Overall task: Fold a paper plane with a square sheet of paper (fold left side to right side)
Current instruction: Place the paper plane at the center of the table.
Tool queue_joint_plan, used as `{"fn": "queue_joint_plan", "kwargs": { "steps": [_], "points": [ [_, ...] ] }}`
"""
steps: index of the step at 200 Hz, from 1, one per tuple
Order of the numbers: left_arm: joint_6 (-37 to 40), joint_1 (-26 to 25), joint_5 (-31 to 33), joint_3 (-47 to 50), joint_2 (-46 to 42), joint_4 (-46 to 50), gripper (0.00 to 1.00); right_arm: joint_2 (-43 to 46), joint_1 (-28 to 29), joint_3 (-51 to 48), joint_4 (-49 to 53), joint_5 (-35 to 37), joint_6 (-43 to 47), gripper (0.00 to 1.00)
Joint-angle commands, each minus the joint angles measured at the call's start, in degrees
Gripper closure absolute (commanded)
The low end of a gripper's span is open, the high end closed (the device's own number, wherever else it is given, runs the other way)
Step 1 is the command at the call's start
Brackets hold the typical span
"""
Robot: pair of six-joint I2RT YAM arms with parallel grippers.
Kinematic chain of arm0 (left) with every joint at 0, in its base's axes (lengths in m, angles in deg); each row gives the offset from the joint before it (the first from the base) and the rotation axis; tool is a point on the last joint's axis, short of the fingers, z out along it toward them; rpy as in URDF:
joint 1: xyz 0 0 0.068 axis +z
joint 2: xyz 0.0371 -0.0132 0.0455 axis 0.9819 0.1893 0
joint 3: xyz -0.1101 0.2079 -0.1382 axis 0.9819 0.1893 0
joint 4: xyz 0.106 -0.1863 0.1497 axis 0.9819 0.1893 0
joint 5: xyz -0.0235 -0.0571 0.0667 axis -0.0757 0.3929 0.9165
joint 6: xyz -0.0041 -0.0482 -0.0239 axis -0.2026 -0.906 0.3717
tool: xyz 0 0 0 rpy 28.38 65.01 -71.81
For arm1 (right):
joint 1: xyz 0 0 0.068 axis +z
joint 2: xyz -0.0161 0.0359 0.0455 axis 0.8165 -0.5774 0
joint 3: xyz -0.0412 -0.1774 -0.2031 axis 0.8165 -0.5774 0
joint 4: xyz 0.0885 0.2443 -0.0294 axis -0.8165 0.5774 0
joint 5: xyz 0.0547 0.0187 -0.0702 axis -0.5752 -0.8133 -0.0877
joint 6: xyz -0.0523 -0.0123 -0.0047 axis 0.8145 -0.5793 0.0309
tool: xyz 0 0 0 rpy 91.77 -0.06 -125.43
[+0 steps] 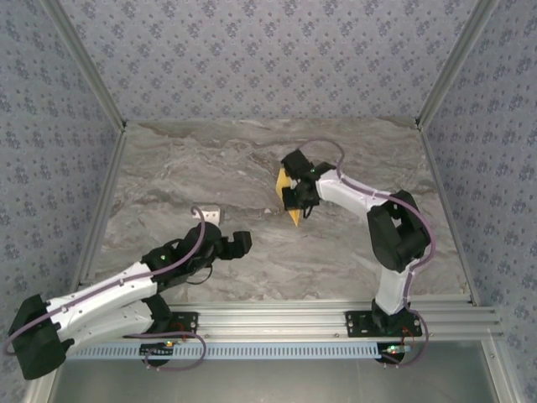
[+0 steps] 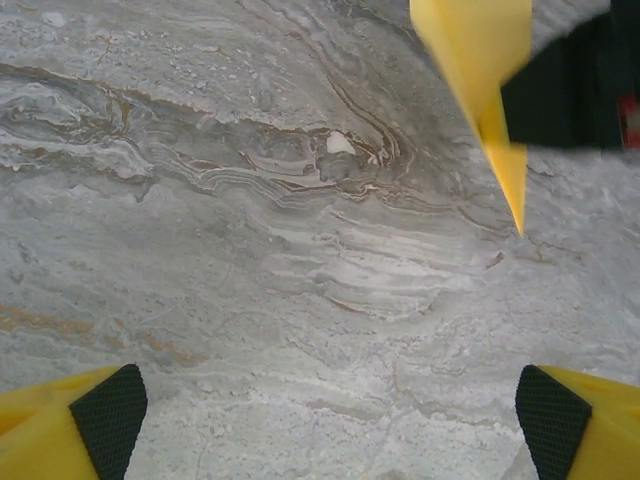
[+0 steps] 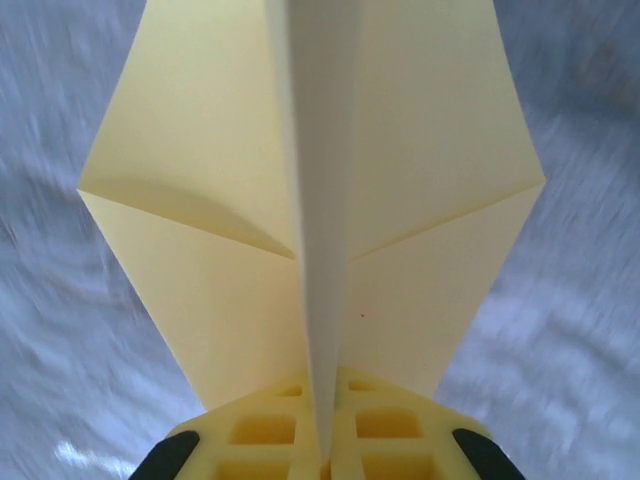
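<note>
Left gripper: near-left part of table, low over marble, fingers spread wide, nothing between them. Paper plane: right of centre, mid-depth, pointed tip toward near edge, wings spread either side of centre crease. Right gripper: pinched tight on plane's centre fold.

Right gripper clamped tight, left gripper spread wide.

The paper plane is yellow above the grey, brown-veined marble table, whose surrounding walls are blue-grey floral.
</note>
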Motion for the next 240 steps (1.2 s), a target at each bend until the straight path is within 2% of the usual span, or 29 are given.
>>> {"fn": "queue_joint_plan", "kwargs": {
  "steps": [1, 48, 77, 98, 135, 217, 240],
  "points": [
    [2.91, 0.21, -1.51, 0.44, -2.52, -2.49, 0.02, -6.22, -1.18, 6.82, 6.17, 3.79, -2.58, 0.91],
    [3.97, 0.28, -1.35, 0.55, -4.9, -0.32, 0.02, -16.65, -1.72, 19.49, 12.31, 7.31, -4.14, 0.91],
    [4.23, 0.21, -1.51, 0.53, -4.8, 0.42, 0.02, -20.54, -1.39, 22.16, 12.73, 5.65, -4.24, 0.9],
    [4.3, 0.26, -1.11, 0.43, -4.68, 1.09, 0.02, -22.28, -1.25, 22.7, 13.19, 4.94, -4.36, 0.84],
    [4.06, 0.26, -1.07, 0.25, -4.67, 1.61, 0.02, -23.65, -0.94, 22.75, 12.88, 2.79, -4.67, 0.72],
    [4.11, 0.26, -0.51, -0.53, -4.48, 3.23, 0.02, -22.61, -0.07, 24.53, 15.96, 6.08, -3.16, 0.7],
    [3.92, 0.43, 0.55, -0.79, -4.46, 3.88, 0.02, -20.82, 0.21, 24.61, 16.6, 6.79, -2.59, 0.65]
  ]
}}
